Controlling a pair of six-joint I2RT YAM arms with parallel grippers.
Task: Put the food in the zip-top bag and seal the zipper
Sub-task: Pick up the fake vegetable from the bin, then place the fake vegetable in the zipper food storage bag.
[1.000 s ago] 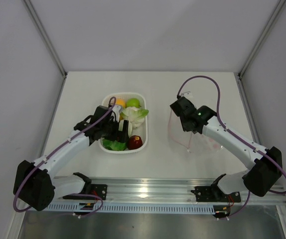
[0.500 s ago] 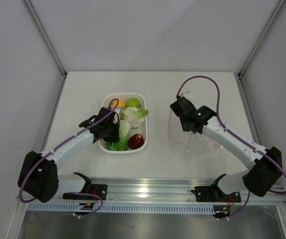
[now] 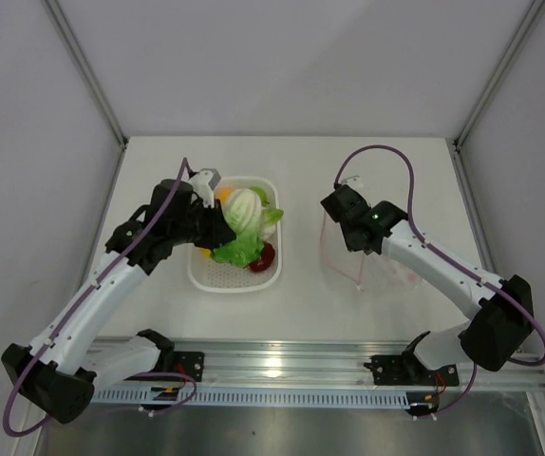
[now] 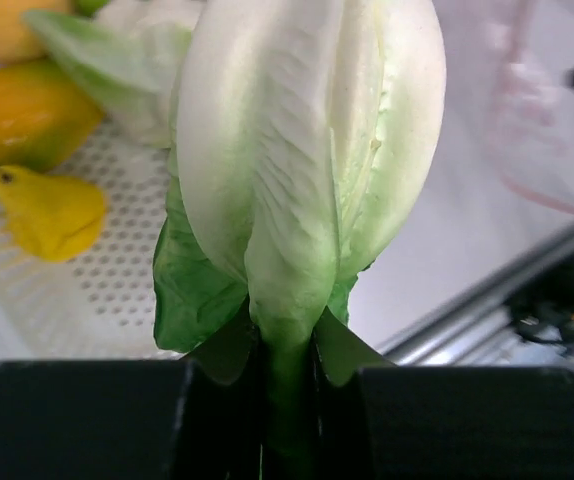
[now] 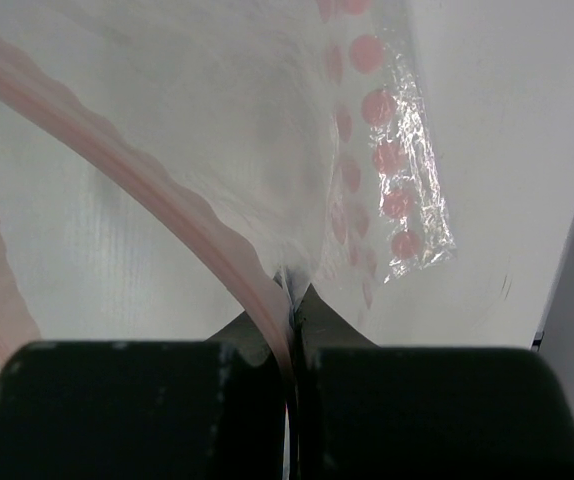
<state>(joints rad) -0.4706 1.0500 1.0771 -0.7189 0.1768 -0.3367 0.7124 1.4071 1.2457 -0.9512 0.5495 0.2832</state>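
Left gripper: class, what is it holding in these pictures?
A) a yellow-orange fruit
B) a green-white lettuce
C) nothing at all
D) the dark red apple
B: the left wrist view shows the left gripper closed on the leafy end of the lettuce, which it holds above the white basket.

right end effector [image 5: 291, 305] pinching pink zipper [image 5: 167, 205], dotted clear bag [image 5: 217, 90]

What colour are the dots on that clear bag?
Pink; the dots show best in the right wrist view.
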